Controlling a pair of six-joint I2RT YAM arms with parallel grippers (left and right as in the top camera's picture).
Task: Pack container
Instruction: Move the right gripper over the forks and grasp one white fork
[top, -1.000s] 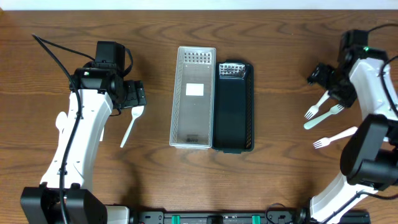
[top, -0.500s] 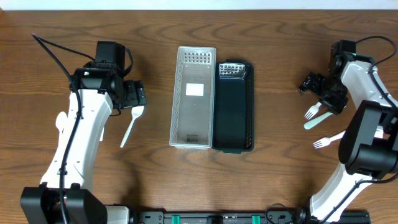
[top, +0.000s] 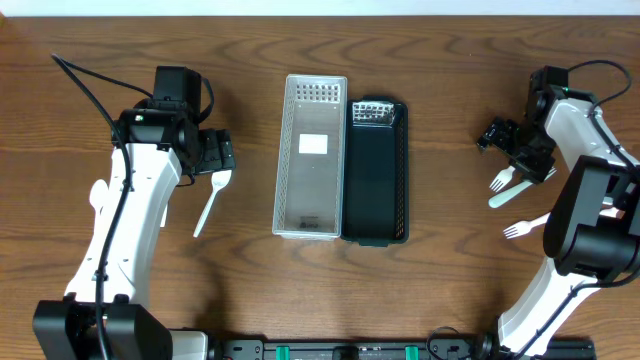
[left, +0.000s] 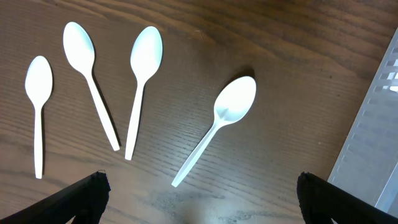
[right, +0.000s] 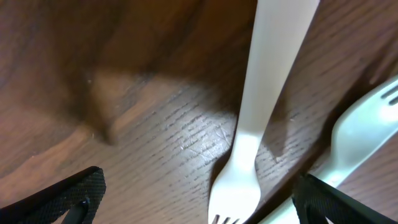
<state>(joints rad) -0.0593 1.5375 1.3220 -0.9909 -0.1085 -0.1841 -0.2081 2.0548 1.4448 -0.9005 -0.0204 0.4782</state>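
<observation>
A clear plastic container (top: 310, 158) stands at the table's middle with a black tray (top: 375, 172) against its right side. Several white spoons lie at the left; in the overhead view two spoons and part of a third show. In the left wrist view the nearest spoon (left: 221, 124) lies well below my open, empty left gripper (left: 199, 202), with its handle end nearest the fingers. Three forks lie at the right. My right gripper (top: 512, 145) is open, low over a white fork (right: 267, 93), its fingers (right: 205, 199) either side of the tines. A pale green fork (right: 360, 137) lies beside it.
Three more spoons (left: 140, 81) lie to the left of the nearest one. The container's wall (left: 373, 143) shows at the right edge of the left wrist view. Another fork (top: 535, 224) lies nearer the front at the right. Cables trail at both far corners.
My right gripper has moved left and down over the forks, and now covers part of one. The left arm and the spoons have not moved.
</observation>
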